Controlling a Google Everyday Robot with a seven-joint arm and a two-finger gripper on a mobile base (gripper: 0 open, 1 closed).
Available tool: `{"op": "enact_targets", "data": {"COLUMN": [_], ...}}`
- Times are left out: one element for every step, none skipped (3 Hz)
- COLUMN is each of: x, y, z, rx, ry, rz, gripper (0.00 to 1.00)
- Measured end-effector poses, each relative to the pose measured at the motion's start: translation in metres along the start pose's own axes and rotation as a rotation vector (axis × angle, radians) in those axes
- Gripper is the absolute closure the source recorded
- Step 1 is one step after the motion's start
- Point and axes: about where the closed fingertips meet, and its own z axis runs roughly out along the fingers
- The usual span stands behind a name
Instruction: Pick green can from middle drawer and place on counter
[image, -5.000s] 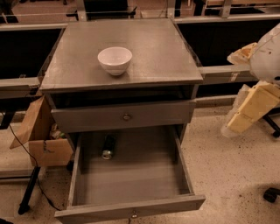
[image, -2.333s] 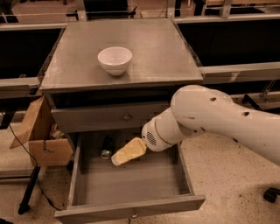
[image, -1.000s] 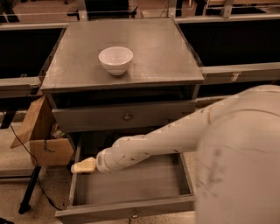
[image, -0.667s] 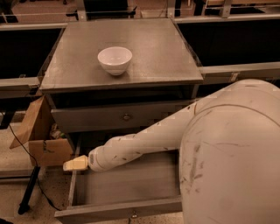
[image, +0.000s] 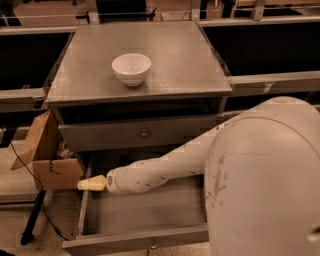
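The middle drawer (image: 150, 212) is pulled open at the bottom of the cabinet, with its grey floor showing. My white arm reaches across it from the right. The cream-coloured gripper (image: 90, 183) is at the arm's tip, over the drawer's left wall, near the cardboard box. The green can is hidden; the arm covers the back left part of the drawer. The counter (image: 175, 60) is the flat grey top of the cabinet and is out of the gripper's reach, well above it.
A white bowl (image: 131, 68) stands on the counter, left of centre. A shut shallower drawer with a round knob (image: 144, 133) lies above the open one. A cardboard box (image: 47, 157) and a black stand leg (image: 32, 225) are left of the cabinet.
The arm has swung in from the right over the open drawer. Its tip has moved left to the drawer's left wall. The can, earlier seen at the drawer's back left, is now covered.
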Motion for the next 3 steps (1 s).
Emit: {"op": "enact_targets", "data": {"x": [-0.025,-0.047,-0.065], "y": [-0.025,-0.052,-0.074], "z": [0.027,0.055,0.086], "rx": [-0.011,-0.002,0.003], "ry": [-0.047,-0.054,-0.047], "rz": [0.052,0.107,0.156], "gripper": [0.0,0.0,0.0]}}
